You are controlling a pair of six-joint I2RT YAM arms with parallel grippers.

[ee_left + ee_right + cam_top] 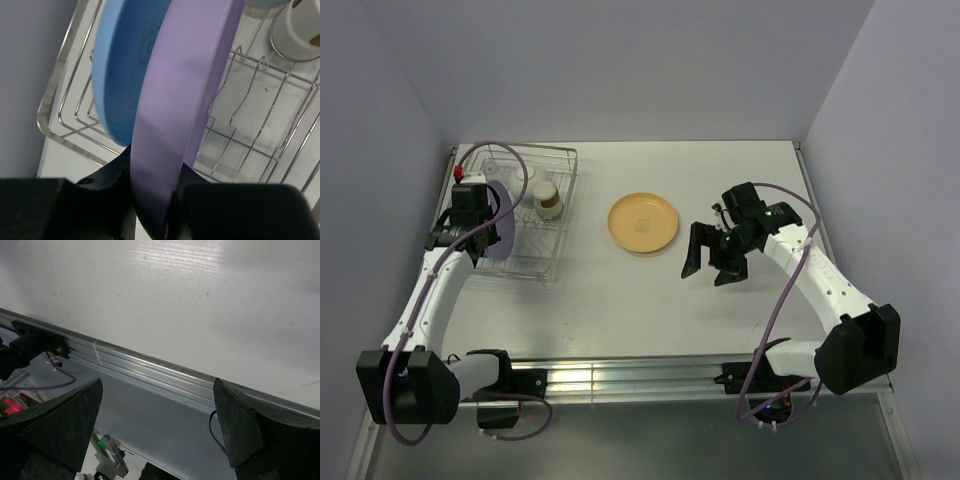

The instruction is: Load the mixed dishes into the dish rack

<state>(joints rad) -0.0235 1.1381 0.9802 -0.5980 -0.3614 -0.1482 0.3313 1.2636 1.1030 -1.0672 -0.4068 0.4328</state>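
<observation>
Overhead and wrist views of two robot arms at a white counter (pixel 720 170), loading a silver wire dish rack (pixel 569 190).

At the near left corner of the dish rack, the left hand (pixel 480 240) is pinching the upper rim of a purple plate (pixel 185 100). The plate stands on edge, over the rack's prongs. A blue plate (pixel 122 75) stands upright in the rack just beside it on the outer side, face to face with it, and the two look almost parallel. Whether the purple plate's bottom edge already sits between prongs cannot be told, because the hand hides it. Further into the rack, toward its far right side, sits a cream cup (pixel 548 198).

To the right of the dish rack, apart from it, a yellow-orange plate (pixel 643 222) lies flat on the counter. Further right again, the right hand (pixel 713 262) hovers with its fingers spread wide and holding nothing. This plate lies between the rack and the right hand, so the right arm is the nearer one to pick it up.
</observation>
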